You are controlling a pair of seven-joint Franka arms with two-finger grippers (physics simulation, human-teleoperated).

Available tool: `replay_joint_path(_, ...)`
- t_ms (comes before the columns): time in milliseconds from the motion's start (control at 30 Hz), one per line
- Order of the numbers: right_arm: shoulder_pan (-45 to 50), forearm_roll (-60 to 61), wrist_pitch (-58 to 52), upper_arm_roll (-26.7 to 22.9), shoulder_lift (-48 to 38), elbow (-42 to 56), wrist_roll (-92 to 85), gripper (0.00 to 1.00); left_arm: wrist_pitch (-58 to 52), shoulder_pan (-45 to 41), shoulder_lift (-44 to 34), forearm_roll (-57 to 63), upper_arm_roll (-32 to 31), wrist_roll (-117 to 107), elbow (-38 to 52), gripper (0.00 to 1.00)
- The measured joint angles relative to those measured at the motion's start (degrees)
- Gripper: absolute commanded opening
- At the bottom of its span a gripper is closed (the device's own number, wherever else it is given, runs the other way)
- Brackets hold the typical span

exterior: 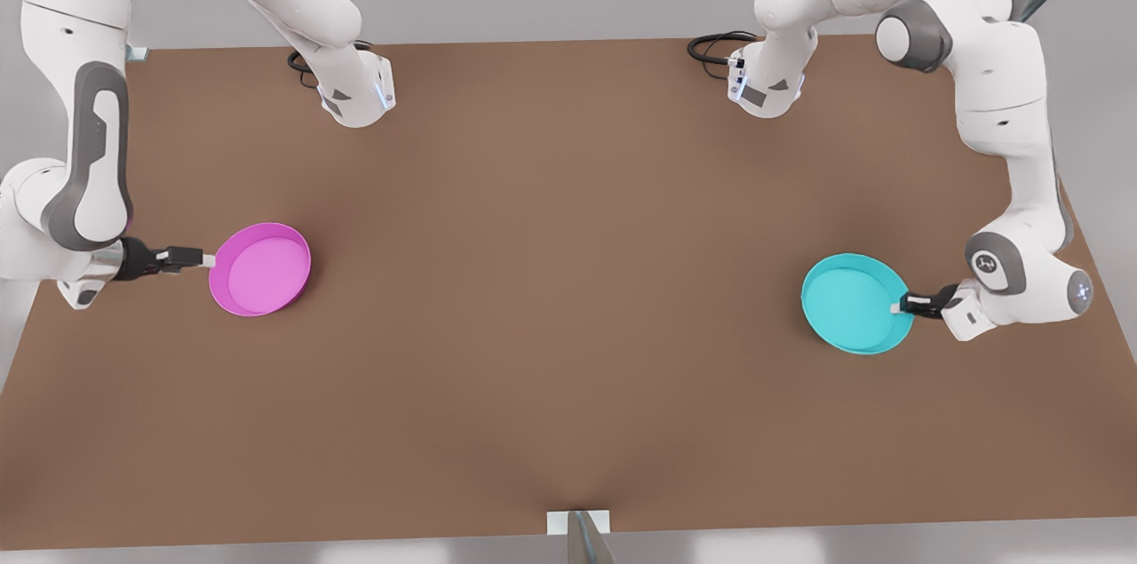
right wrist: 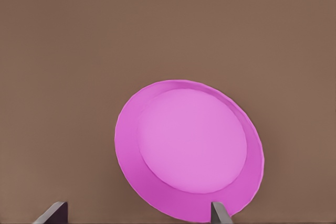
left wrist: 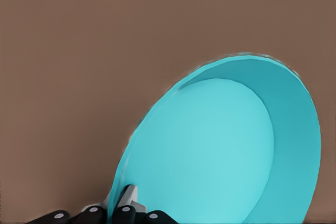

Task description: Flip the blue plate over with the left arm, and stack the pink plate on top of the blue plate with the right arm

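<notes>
The blue plate point(exterior: 855, 304) is at the front view's right, open side up. My left gripper point(exterior: 897, 307) is shut on its rim on the side away from the table's middle. In the left wrist view the blue plate point(left wrist: 220, 150) looks tilted, and the fingertips point(left wrist: 128, 196) pinch its edge. At the front view's left, the pink plate point(exterior: 260, 269) rests flat on the brown table point(exterior: 568, 280), open side up. My right gripper point(exterior: 206, 260) is open at its outer rim. In the right wrist view the pink plate point(right wrist: 189, 148) lies just ahead of the spread fingertips point(right wrist: 218, 212).
Both arm bases with black cable loops point(exterior: 715, 47) stand at the table's far edge. A small metal bracket point(exterior: 578, 530) sits at the middle of the near edge. Bare brown tabletop stretches between the two plates.
</notes>
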Motion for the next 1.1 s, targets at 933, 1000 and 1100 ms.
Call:
replay_joint_path(933, -4.0, -1.7, 18.0, 0.0, 1.6, -11.0, -0.6, 1.00, -52.4, -61.2, 8.4, 69.4, 2.4, -76.4, 16.7, 0.21)
replay_joint_path(1000, -3.9, -1.7, 18.2, 0.0, 1.6, -11.0, -0.6, 1.00, -54.8, -63.4, 10.7, 73.0, 2.4, -78.0, 16.7, 0.21)
replay_joint_path(1100, -3.8, -1.7, 19.6, 0.0, 3.3, -10.6, -0.8, 1.00, -56.2, -66.4, 13.2, 78.1, 2.3, -78.7, 16.8, 0.21)
